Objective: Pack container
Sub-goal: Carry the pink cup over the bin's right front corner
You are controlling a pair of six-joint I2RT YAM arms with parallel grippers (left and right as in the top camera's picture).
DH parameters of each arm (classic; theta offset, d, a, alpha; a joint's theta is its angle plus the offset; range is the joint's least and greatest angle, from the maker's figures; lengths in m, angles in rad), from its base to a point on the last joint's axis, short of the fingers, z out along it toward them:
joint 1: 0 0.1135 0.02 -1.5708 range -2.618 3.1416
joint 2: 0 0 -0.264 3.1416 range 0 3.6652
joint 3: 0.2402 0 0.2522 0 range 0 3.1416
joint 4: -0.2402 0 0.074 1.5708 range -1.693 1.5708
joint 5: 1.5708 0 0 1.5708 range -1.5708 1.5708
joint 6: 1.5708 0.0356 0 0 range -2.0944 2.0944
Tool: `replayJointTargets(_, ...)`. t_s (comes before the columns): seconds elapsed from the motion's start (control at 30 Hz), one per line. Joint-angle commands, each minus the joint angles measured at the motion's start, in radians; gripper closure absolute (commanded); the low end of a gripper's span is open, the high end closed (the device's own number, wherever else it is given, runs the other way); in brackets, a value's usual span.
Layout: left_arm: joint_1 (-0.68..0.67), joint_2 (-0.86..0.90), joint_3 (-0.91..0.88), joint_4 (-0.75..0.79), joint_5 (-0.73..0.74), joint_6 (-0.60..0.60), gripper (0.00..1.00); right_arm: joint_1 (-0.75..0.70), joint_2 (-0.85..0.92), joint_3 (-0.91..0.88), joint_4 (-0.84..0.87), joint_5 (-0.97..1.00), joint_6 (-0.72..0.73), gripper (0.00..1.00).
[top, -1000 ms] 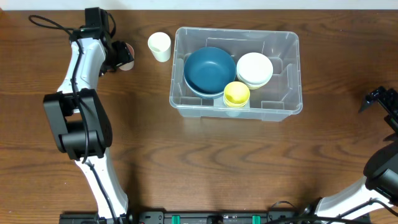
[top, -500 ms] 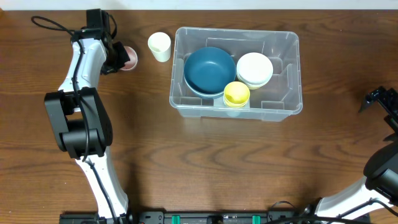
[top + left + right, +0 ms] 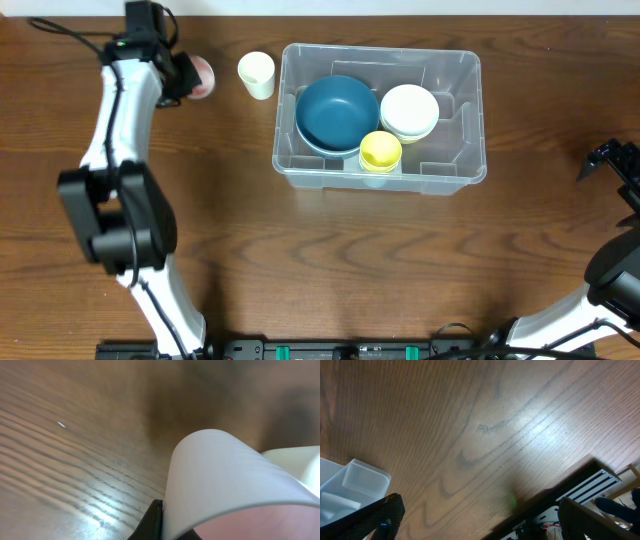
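Left claw (image 3: 186,78) clamped on the pink cup (image 3: 203,73) by its rim — lift level, clearing the container (image 3: 380,48) wall; right claw (image 3: 604,158) gapes, empty.

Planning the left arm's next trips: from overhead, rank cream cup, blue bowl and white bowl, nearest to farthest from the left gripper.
1. The cream cup, outside the container, on its left.
2. The blue bowl, inside, left half.
3. The white bowl, inside, right half.
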Motion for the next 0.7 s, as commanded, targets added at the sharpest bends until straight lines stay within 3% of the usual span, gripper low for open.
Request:
replayJointTargets(0.0,-0.005,-0.169,0.014,-0.007,0.003,0.016,0.94,-0.01,-0.025,0.0,-0.001,0.002,0.015,0.01)
replayJointTargets(0.2,-0.09,-0.395,0.014,-0.011,0.052,0.016,0.94,-0.01,-0.025,0.0,-0.001,0.002,0.015,0.01)
replayJointTargets(0.37,-0.267,-0.536,0.014,-0.002,0.052,0.016,0.94,-0.01,-0.025,0.0,-0.001,0.002,0.015,0.01)
replayJointTargets(0.67,-0.663,-0.527,0.014,0.035,0.005,0.016,0.94,-0.01,-0.025,0.0,-0.001,0.002,0.015,0.01)
